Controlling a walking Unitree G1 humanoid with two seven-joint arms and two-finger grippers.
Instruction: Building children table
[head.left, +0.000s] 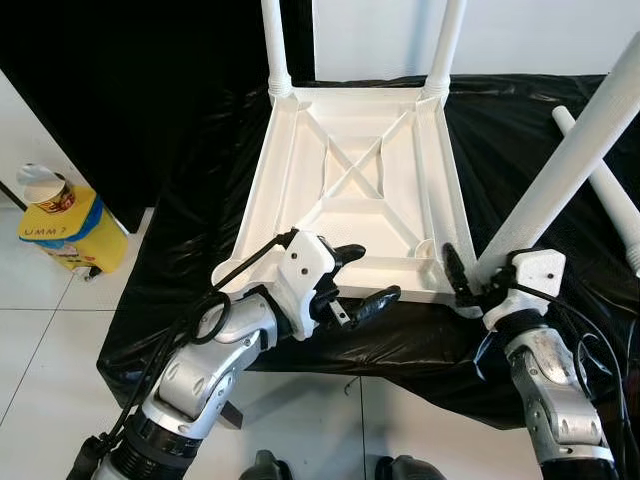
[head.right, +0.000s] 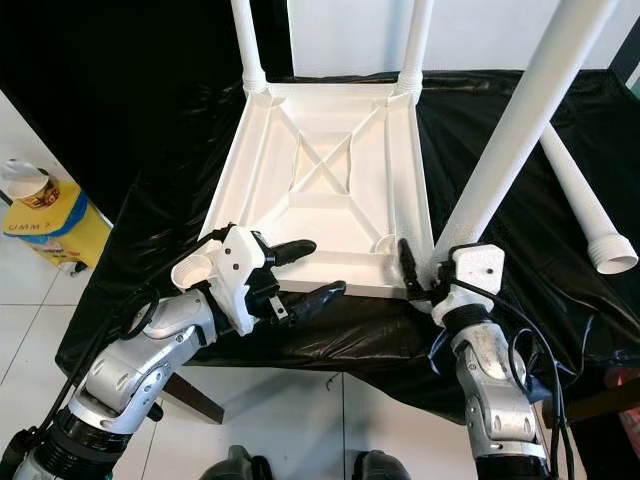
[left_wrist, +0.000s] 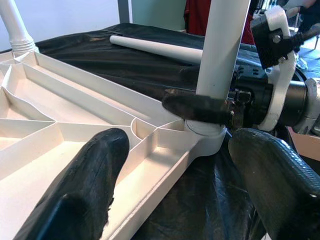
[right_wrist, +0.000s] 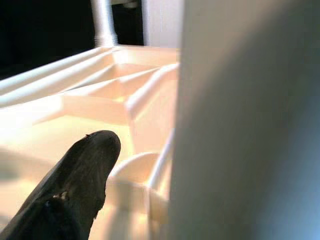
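Note:
An upturned white plastic table top (head.left: 290, 170) lies on a black-draped surface, with two white legs (head.left: 275, 40) standing in its far corners. A third white leg (head.left: 570, 170) leans up to the right, its lower end at the near right corner socket (left_wrist: 205, 132). My right gripper (head.left: 475, 275) is open around this leg just above the socket; one black finger (right_wrist: 80, 170) shows beside it. My left gripper (head.left: 372, 272) is open at the table top's near edge, its fingers (left_wrist: 95, 175) spread wide. A fourth leg (head.right: 580, 195) lies loose on the cloth at the right.
A yellow container (head.left: 70, 225) with a cup on top stands on the white tiled floor at the left. The black cloth (head.left: 180, 300) hangs over the near edge of the surface. A dark backdrop stands behind at the left.

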